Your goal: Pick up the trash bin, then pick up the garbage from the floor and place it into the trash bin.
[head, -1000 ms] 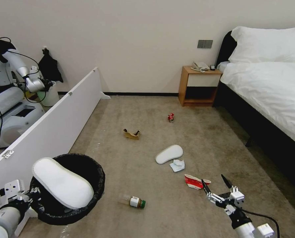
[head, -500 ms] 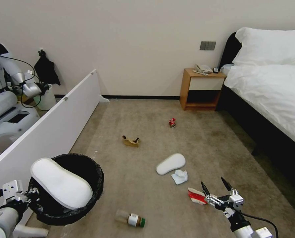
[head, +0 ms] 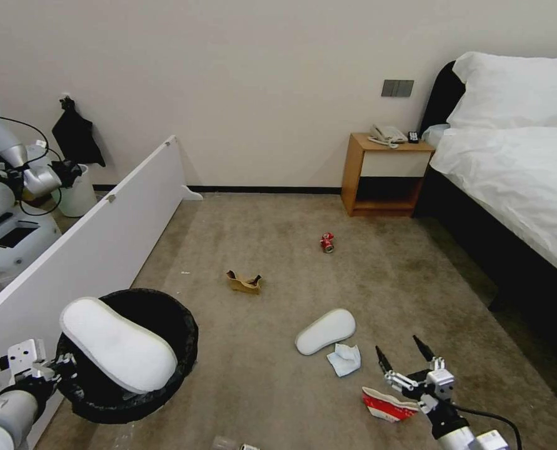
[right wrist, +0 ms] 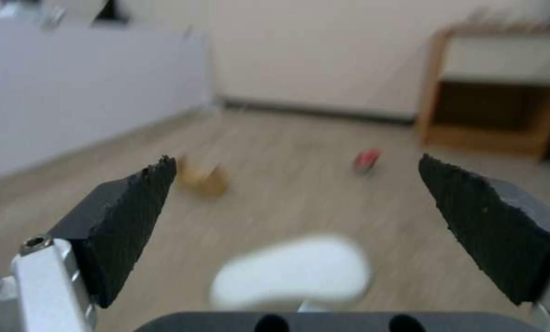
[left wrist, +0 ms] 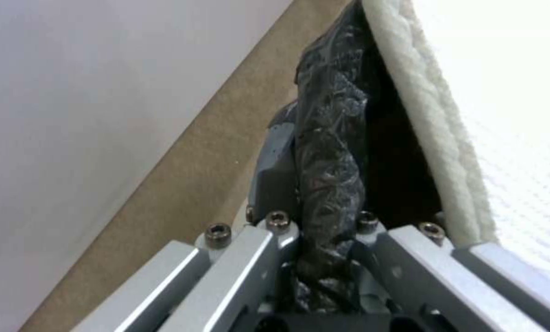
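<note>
Now left gripper [head: 62, 365] clamps trash bin [head: 165, 400]; right gripper [head: 403, 353] gapes

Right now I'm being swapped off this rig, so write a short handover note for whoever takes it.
Left gripper: shut on the black-lined rim of the trash bin, held off the floor at the robot's left.
Right gripper: open, empty, above the red-white carton.
Done: bin picked up; one white slipper lies across its rim, not fully inside.
Left on the carpet: second slipper, tissue beside it, the carton, torn cardboard, crushed red can, and a bottle at the picture's bottom edge.
</note>
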`<state>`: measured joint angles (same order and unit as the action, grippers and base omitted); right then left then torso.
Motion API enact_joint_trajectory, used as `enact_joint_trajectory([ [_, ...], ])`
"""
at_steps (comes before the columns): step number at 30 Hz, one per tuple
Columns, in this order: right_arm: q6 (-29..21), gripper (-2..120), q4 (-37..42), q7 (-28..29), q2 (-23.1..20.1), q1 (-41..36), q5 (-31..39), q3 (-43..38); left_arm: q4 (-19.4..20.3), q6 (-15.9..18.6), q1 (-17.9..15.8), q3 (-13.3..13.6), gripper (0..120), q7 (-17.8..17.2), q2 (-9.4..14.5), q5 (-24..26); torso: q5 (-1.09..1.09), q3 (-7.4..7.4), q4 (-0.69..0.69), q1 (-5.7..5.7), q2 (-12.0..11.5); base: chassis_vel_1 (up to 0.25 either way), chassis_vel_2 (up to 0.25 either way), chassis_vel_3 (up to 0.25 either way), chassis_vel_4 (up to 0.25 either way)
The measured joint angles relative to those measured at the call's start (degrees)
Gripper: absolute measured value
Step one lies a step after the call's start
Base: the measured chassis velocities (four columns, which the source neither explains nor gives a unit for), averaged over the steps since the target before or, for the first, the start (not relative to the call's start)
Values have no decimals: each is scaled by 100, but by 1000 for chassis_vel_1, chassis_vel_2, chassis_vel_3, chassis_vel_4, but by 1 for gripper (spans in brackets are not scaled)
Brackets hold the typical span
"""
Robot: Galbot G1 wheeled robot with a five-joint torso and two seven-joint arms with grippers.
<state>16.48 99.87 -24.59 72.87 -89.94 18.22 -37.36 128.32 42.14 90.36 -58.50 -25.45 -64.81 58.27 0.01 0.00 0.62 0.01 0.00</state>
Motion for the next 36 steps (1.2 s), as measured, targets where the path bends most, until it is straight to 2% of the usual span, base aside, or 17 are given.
enact_joint_trajectory([
  [1, -201, 100, 37, -103, -163, -170, -15, 111, 19, 0, 8, -2, 2, -7, 8, -4, -1, 0, 5, 0, 0, 0, 0, 0, 0],
  [2, -213, 100, 37, -102, -255, -242, -84, 165, 31, 0, 22, -8, 2, -7, 11, -2, -1, 0, 3, 0, 0, 0, 0, 0, 0],
  [8, -51, 100, -34, 231, -467, -274, -237, 346, 59, 0, 82, -51, 2, -8, 4, -2, -2, 0, 0, 0, 0, 0, 0, 0, 0],
  [12, 265, 100, -215, 600, -335, -167, -501, 428, 62, 0, 99, -73, 2, -7, -2, -2, 0, 0, 1, 0, 0, 0, 0, 0, 0],
  [18, 273, 100, -335, 690, -249, -172, -654, 422, 60, 0, 77, -86, 2, -9, 10, 3, -1, 0, 3, 0, 0, 0, 0, 0, 0],
  [36, 431, 100, -464, 537, -189, -44, -585, 428, -23, 0, -39, 10, 2, -33, 11, 8, -1, 0, 2, 0, 0, 28, -34, -35, 24],
])
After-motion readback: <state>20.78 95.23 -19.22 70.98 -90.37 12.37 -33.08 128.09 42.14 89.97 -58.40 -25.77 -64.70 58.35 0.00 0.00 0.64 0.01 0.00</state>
